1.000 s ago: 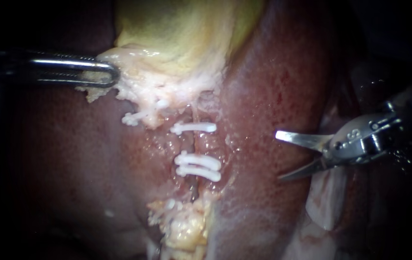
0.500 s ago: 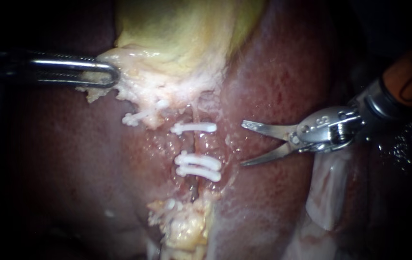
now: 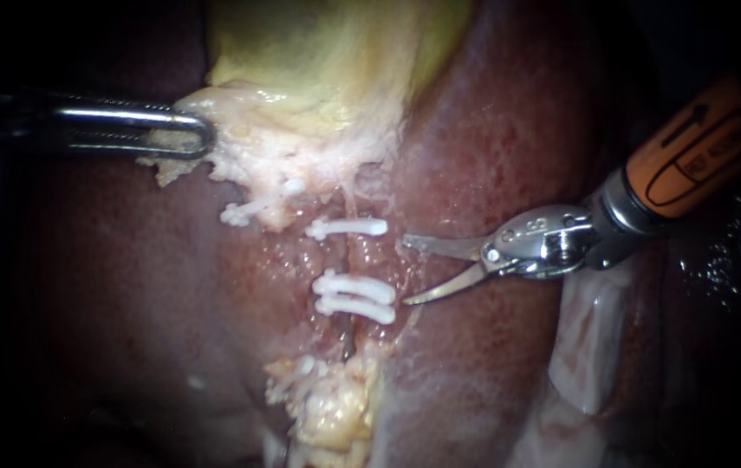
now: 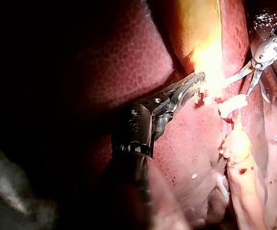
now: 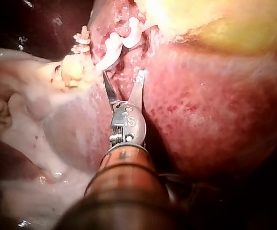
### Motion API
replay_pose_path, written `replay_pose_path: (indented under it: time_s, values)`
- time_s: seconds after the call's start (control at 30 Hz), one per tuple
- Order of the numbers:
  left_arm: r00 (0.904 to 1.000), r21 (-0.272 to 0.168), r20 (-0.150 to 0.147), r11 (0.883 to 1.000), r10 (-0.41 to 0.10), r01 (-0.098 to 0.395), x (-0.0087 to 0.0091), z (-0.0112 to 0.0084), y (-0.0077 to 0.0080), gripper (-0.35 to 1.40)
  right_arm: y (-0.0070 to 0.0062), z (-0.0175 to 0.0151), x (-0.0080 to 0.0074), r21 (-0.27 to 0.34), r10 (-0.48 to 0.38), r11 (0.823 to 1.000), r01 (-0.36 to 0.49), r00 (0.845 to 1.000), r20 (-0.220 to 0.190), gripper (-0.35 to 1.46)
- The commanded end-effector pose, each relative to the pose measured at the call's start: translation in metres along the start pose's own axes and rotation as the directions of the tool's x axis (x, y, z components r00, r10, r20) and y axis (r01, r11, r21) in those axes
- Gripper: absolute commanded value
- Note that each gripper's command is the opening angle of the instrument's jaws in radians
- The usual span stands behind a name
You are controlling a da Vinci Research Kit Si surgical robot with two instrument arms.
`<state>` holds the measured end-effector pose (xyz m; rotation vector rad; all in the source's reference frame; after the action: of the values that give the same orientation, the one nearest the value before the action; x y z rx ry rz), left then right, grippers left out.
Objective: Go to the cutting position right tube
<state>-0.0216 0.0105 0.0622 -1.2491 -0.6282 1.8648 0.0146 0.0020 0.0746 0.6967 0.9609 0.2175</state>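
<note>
**Blades open beside the clipped right tube**

The right tube [image 3: 344,258] carries 1 clip [image 3: 348,228] on its gallbladder side and 2 clips [image 3: 355,299] farther along. Just beside the tube, my right instrument [image 3: 406,269] holds its blades apart and empty, level with the bare stretch between those clips. That stretch looks thin, soft, wet and easily torn, and seems the place to straddle. Well apart from the tube, my left instrument [image 3: 204,133] is clamped on the gallbladder [image 3: 327,61].
</note>
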Motion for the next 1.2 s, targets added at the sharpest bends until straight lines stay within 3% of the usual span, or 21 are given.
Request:
replay_pose_path:
  time_s: [0.03, 0.3, 0.83, 1.2]
  values:
    - [1.0000, 0.000, 0.000, 1.000, 0.000, 0.000, 0.0000, 0.0000, 0.0000, -0.35, 0.0000, 0.0002, 0.0002, 0.009, 0.008, 1.000, -0.008, 1.000, -0.016, 1.45]
    - [1.0000, 0.001, 0.000, 1.000, 0.000, 0.000, 0.0000, 0.0000, 0.0001, -0.35, 0.0003, 0.0019, 0.0014, 0.072, 0.072, 0.995, -0.066, 0.994, -0.083, 1.43]
    - [1.0000, 0.001, 0.000, 1.000, 0.000, 0.000, 0.0000, 0.0001, 0.0002, -0.35, 0.0003, 0.0061, 0.0024, 0.112, 0.147, 0.985, -0.135, 0.984, -0.102, 1.40]
    - [1.0000, 0.002, 0.000, 1.000, -0.001, 0.001, 0.0001, 0.0001, 0.0002, -0.35, -0.0015, 0.0064, 0.0047, 0.222, 0.169, 0.967, -0.126, 0.968, -0.185, 1.31]
